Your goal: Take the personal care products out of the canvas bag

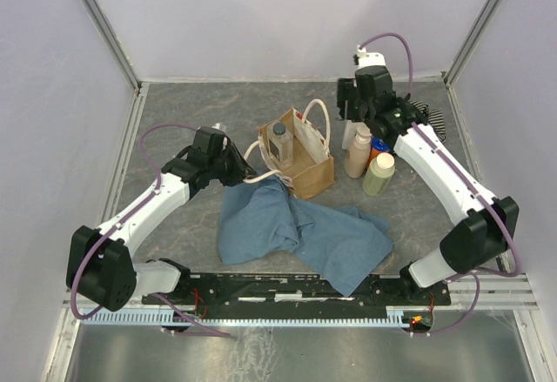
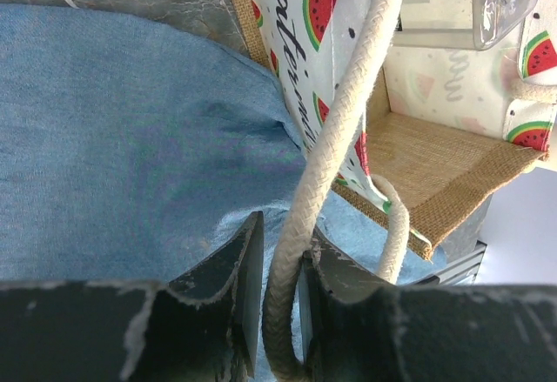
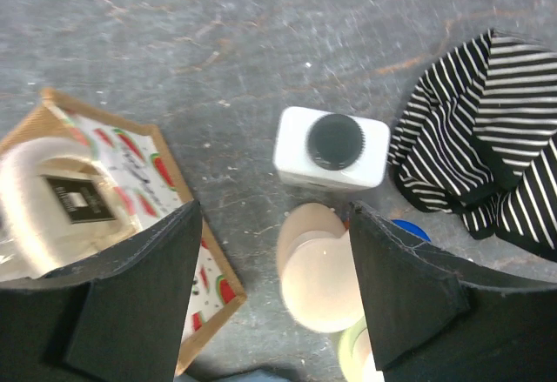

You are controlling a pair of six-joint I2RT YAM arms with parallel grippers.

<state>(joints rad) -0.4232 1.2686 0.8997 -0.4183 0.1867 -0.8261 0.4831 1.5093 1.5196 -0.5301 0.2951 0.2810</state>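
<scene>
1. Left fingers: dark and scuffed, closed on a cream rope handle of the canvas bag. The rope is pinched between them and loops out below.

2. Canvas bag: tan-brown and boxy, upright on the grey desk. Its white lining printed with watermelon slices is showing. One item is inside, a clear square bottle with a dark cap, standing up above the rim.

3. Right fingers: spread apart and gripping nothing, hanging over the bottles to the right of the bag.

4. Tan pump bottle: upright on the desk just right of the bag, directly under the right fingers. There is a clear gap on its bag side, but whether the other finger touches it cannot be told.

5. White square bottle: has a black cap and stands just beyond the pump bottle, right of the bag.

6. Orange bottle: has a blue cap and stands right of the pump bottle, mostly hidden.

7. Pale yellow-green bottle: has a cream cap and is the nearest of the group outside the bag.

8. Blue-grey cloth: rumpled, lying in front of the bag and touching its base.

9. Striped cloth: black and white, bunched well right of the bag.
</scene>
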